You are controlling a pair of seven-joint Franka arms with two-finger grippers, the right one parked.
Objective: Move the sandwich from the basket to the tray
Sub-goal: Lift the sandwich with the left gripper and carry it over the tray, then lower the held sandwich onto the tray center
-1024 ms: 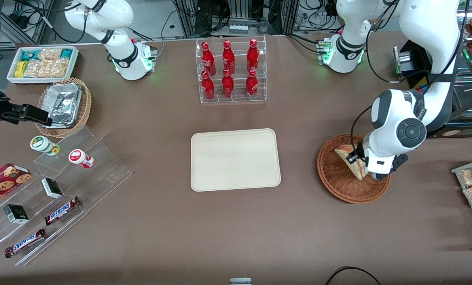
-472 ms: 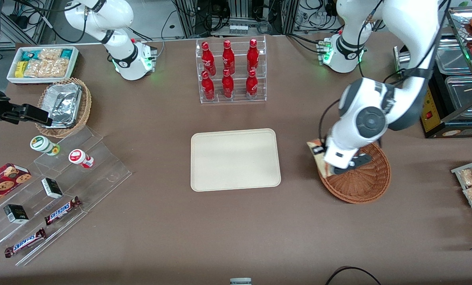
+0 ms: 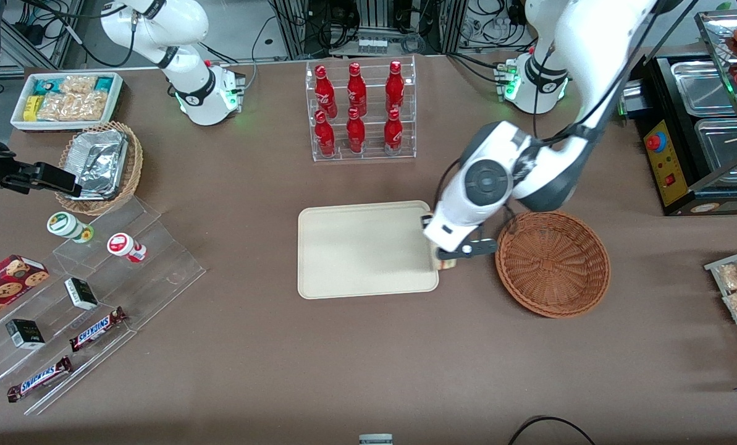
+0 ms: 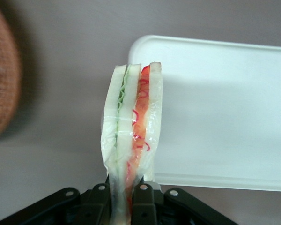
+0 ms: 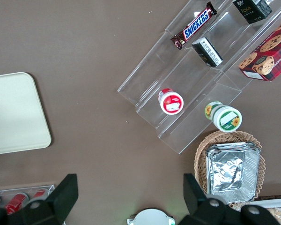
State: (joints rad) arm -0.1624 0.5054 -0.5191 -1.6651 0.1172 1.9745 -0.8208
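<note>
The hand [image 4: 124, 197] is closed tight on the lower end of the sandwich [image 4: 131, 136], whose bread and red and green layers stand upright above the fingers [image 4: 143, 199]. In the front view the hand [image 3: 453, 254] hangs over the edge of the tray [image 3: 356, 247] that faces the basket [image 3: 553, 262], above the desk [image 3: 368, 358], with the sandwich [image 3: 446, 264] showing just under it. The basket sits beside the tray, toward the working arm's end of the desk.
</note>
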